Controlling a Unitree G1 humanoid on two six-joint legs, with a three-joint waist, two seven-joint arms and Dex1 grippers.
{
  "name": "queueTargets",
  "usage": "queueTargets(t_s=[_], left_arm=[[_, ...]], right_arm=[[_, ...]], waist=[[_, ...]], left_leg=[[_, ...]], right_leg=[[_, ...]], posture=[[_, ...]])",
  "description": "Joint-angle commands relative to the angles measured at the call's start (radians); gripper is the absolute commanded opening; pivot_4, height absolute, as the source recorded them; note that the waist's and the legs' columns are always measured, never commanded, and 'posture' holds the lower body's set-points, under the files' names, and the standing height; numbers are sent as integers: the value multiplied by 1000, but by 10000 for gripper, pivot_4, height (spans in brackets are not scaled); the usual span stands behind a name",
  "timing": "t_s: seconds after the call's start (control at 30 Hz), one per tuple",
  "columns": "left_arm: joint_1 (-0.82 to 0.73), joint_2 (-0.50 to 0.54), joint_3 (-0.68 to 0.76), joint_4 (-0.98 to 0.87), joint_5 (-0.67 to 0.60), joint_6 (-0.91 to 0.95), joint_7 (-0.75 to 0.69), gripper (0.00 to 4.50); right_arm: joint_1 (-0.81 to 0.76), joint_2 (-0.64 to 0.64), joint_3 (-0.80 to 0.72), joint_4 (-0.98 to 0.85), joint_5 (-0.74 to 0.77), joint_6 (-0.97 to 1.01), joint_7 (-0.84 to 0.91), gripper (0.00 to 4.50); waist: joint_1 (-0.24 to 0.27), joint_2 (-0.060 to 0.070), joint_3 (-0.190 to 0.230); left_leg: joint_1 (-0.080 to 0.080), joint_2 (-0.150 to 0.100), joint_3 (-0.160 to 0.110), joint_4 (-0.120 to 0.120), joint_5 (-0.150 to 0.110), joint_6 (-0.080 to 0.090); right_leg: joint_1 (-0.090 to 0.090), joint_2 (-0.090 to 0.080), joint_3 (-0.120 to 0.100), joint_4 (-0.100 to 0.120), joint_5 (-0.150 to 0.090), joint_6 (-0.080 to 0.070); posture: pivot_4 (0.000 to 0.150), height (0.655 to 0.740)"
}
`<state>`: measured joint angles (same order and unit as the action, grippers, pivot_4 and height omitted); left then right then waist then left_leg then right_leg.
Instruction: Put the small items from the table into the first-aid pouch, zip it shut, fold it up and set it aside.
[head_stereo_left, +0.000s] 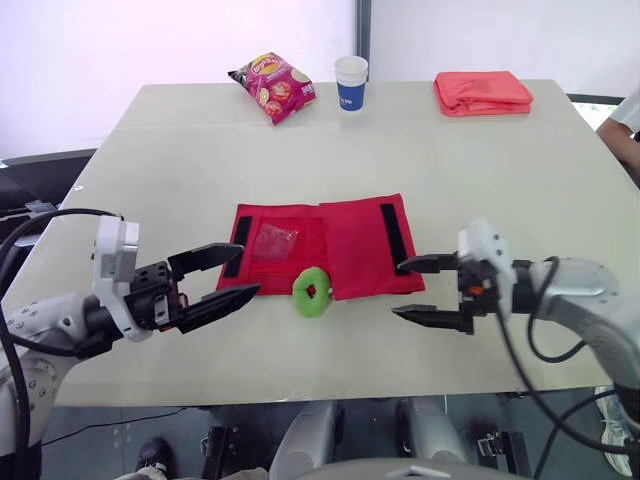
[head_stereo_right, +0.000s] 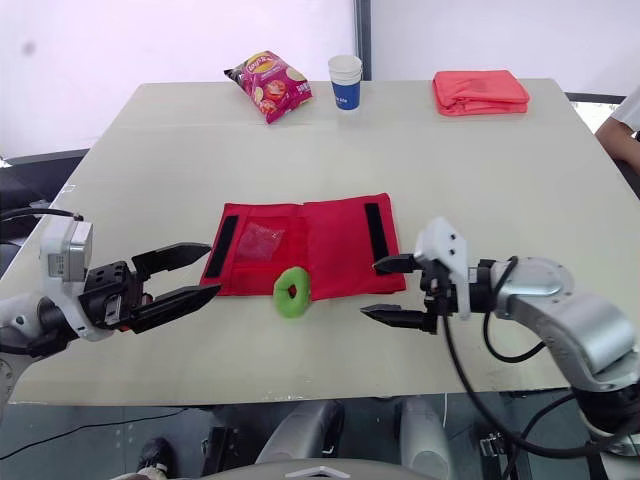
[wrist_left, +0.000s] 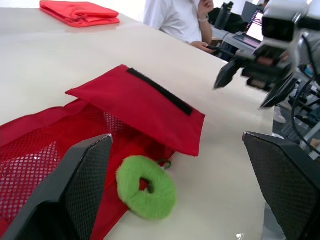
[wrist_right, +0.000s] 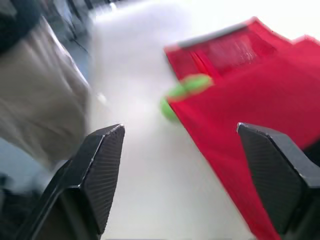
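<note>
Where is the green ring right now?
In the left eye view the green ring lies against the near edge of the red pouch, between the left tool and the right tool.

Head pair high, wrist cameras low behind each claw.
The two head eyes look forward and down over the table, far enough back to hold the left claw and right claw together. Each wrist camera sits low near the table, facing out between its own claw's parted jaws (the left one also catches the right claw across from it). All four share the red pouch and green ring lying between the claws.
</note>
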<state>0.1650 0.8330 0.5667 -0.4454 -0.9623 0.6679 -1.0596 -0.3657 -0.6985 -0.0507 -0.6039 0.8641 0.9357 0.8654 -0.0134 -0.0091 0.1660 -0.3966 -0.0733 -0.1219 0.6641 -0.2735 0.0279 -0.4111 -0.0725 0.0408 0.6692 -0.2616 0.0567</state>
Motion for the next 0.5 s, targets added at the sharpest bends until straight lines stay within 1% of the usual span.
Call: queueTargets(t_s=[0.03,0.13,0.17,0.2,0.23,0.27,0.3,0.33,0.43,0.5], left_arm=[[45,-33,28,9,22,-35,10,45000],[98,-71,34,11,23,-37,29,45000],[115,-84,37,14,24,-39,37,45000],[133,-99,43,18,27,-40,49,45000],[143,-107,47,24,28,-42,56,45000],[156,-121,53,31,24,-39,69,45000],[163,-129,58,37,20,-37,77,45000],[177,-140,60,46,27,-43,83,45000],[197,-160,68,66,33,-47,101,45000],[202,-170,62,80,60,-70,111,45000]], right_arm=[[-64,30,-23,32,16,-1,-79,39526],[-92,52,74,93,-132,-105,-94,39526],[-99,67,84,109,-137,-122,-87,34507],[-110,82,89,125,-138,-137,-78,31443],[-118,94,91,135,-136,-144,-71,26450],[-133,95,114,157,-177,-178,-61,23249],[-145,95,133,174,-212,-205,-55,17093],[-159,97,147,196,-230,-216,-47,15915],[-209,122,152,296,-254,-212,-61,1959],[-223,118,153,356,-266,-211,-37,3685]], waist=[[-3,0,0],[-1,0,0],[-1,0,0],[-1,0,0],[-1,0,0],[0,0,0],[0,0,0],[1,0,0],[-1,0,0],[0,0,0]], left_leg=[[0,0,0,0,0,0],[0,2,2,-1,1,-3],[0,3,2,-1,2,-4],[0,3,2,-1,2,-4],[0,3,2,-1,2,-4],[0,3,3,-1,2,-4],[-1,3,2,-1,2,-4],[-1,3,3,-1,2,-4],[0,3,3,-1,2,-4],[0,3,2,-1,2,-4]], right_leg=[[0,0,0,0,0,0],[-1,2,-1,0,0,0],[-1,2,-1,-1,0,0],[0,2,-1,-2,0,0],[-1,2,-1,-2,0,0],[-1,2,0,-2,0,0],[0,2,-1,-2,0,0],[0,2,-1,-2,0,0],[0,2,-1,-3,2,-1],[-1,2,-1,-3,2,-1]], posture=[[1500,7400],[1500,7400],[1500,7400],[1500,7400],[1500,7400],[1500,7400],[1500,7400],[1500,7400],[1500,7400],[1500,7400]])
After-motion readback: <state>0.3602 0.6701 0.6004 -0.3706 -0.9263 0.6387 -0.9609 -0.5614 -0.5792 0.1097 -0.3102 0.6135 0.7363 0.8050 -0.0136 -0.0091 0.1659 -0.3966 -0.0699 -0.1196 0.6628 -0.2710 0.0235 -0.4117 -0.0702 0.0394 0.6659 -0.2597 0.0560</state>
